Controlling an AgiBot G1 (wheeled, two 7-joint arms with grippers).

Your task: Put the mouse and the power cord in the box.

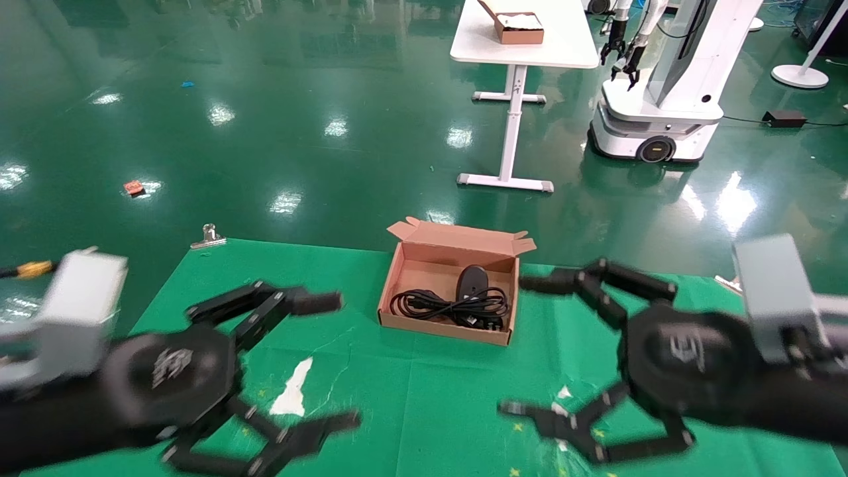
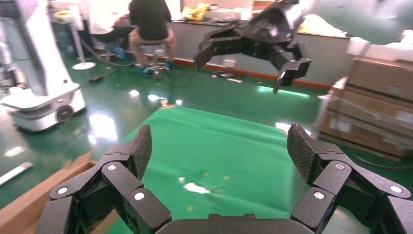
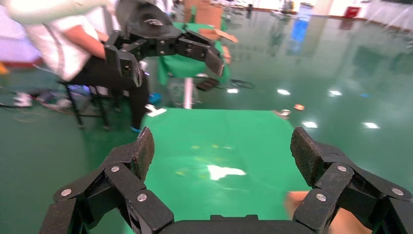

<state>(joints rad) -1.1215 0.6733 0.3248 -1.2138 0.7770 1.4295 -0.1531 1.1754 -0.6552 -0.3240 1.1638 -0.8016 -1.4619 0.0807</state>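
Observation:
The brown cardboard box stands open at the far middle of the green cloth, its lid flap folded back. Inside lie the black mouse and the looped black power cord. My left gripper hovers open at the near left, nothing between its fingers. My right gripper hovers open at the near right, also empty. Both are clear of the box. In the left wrist view my left gripper stands wide over the cloth, with a corner of the box beside it. The right wrist view shows my right gripper wide open.
A white torn patch marks the green cloth. A metal clip holds the cloth's far left corner. Beyond the table are a white desk with another box and a second robot on the green floor.

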